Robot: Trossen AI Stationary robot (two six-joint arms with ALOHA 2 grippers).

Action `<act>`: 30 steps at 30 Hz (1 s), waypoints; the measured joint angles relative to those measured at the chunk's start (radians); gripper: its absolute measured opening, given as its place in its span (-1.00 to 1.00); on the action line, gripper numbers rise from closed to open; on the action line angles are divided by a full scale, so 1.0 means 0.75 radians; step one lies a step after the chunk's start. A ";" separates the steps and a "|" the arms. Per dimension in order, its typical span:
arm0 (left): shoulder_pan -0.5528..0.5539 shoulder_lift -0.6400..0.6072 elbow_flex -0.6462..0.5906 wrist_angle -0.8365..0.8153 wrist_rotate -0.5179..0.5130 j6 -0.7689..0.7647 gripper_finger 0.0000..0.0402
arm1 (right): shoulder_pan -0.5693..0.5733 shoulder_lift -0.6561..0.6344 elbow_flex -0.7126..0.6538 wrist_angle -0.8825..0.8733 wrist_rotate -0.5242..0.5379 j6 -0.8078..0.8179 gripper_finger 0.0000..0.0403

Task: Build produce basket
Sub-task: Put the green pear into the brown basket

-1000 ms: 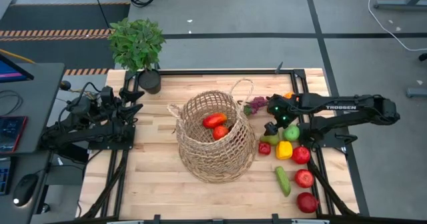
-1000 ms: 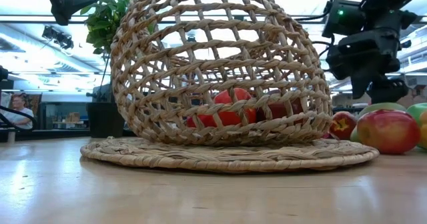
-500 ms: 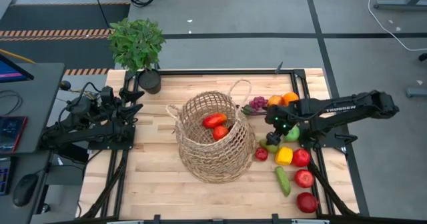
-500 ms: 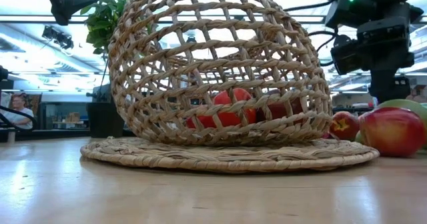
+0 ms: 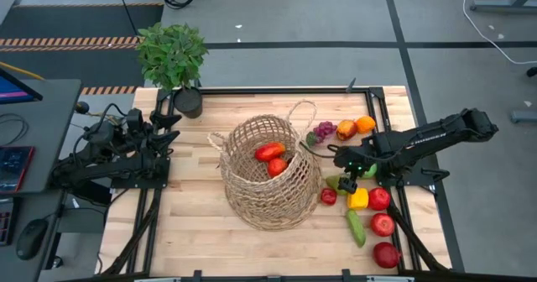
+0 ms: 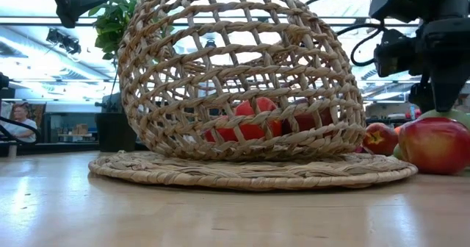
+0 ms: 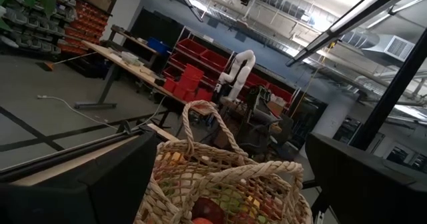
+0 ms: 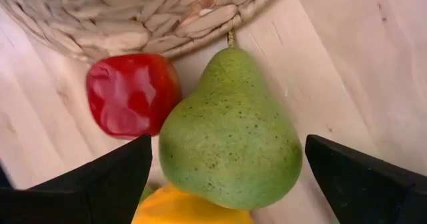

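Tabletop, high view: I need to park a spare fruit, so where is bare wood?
Bare wood lies between the left gripper and the basket, and along the near edge. Crowded: right of the basket, where the right gripper hovers over the pear among produce.

Tan wicker basket (image 5: 268,171), produce (image 5: 367,201) beside it
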 joint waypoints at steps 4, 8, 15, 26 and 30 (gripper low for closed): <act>0.000 0.000 0.000 0.000 0.000 0.000 0.94 | 0.025 0.041 0.000 0.010 0.030 -0.036 0.98; 0.000 0.000 0.000 0.000 0.000 0.000 0.94 | 0.024 0.091 -0.006 0.046 0.027 -0.072 0.98; 0.000 0.000 0.000 0.000 0.000 0.000 0.94 | 0.021 0.165 -0.035 0.127 0.002 -0.142 0.98; 0.000 0.000 0.000 0.000 0.000 0.000 0.94 | -0.016 0.153 -0.039 0.145 -0.045 -0.128 0.87; 0.000 0.000 0.000 0.000 0.000 0.000 0.94 | -0.044 0.151 -0.002 0.105 -0.068 -0.106 0.81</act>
